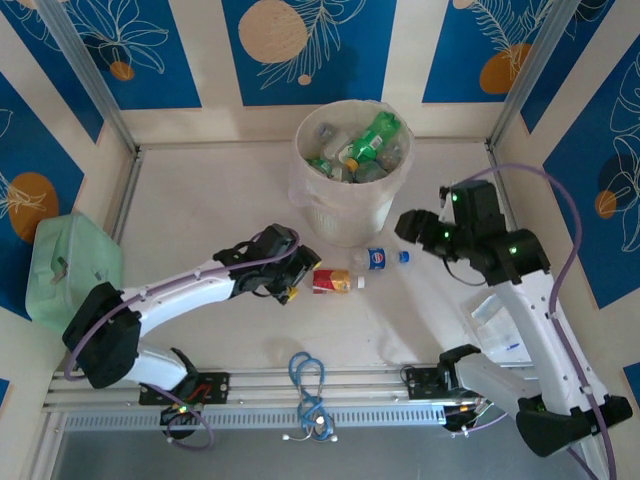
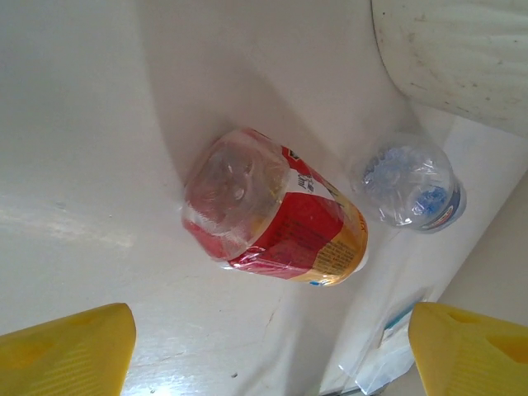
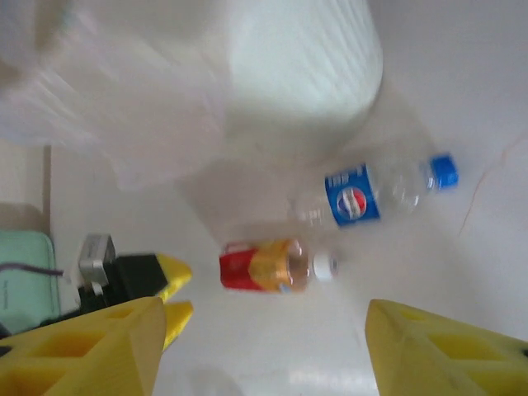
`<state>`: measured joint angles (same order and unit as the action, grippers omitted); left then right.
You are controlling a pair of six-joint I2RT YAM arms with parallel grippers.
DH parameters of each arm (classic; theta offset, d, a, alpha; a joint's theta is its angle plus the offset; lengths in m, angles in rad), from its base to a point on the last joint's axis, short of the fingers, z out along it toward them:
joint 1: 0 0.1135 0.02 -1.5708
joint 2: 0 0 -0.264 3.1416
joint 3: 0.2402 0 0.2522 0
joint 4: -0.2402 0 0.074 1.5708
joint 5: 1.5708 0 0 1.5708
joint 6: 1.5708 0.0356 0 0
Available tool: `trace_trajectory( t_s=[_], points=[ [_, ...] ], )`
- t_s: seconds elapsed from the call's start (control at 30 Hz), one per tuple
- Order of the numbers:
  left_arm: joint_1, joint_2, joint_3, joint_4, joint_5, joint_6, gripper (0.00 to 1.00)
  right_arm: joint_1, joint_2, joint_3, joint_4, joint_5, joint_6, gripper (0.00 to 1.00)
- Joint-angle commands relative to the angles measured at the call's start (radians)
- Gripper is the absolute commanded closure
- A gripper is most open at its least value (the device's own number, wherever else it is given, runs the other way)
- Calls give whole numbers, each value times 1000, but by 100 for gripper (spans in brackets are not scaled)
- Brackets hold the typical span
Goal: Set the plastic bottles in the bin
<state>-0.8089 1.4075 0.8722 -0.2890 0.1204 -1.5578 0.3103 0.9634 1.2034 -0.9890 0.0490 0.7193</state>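
The bin stands at the back middle of the table, lined with a white bag and holding several plastic bottles. In front of it two bottles lie on the table: a red and orange labelled one and a clear one with a blue label. My left gripper is open just left of the red bottle's base, its yellow fingertips apart. My right gripper hovers open above and right of both bottles, holding nothing.
A mint-green box sits at the left wall. A blue cable loop lies by the front rail. A clear plastic packet lies on the right near the right arm. The bin wall is close behind the bottles.
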Motion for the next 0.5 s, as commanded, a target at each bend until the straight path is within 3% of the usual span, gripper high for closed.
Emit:
trace_trajectory(
  t_s=[0.0,0.17,0.47],
  points=[
    [-12,26,4,39,-17,-98,15,5,-24,-158,73,-192,137,42],
    [-26,67,-1,60,2,-137,14,6,-53,-306,163,-250,235,44],
    [-70,197,50,127,9,-272,12,7,-44,-299,142,-224,218,44]
  ],
)
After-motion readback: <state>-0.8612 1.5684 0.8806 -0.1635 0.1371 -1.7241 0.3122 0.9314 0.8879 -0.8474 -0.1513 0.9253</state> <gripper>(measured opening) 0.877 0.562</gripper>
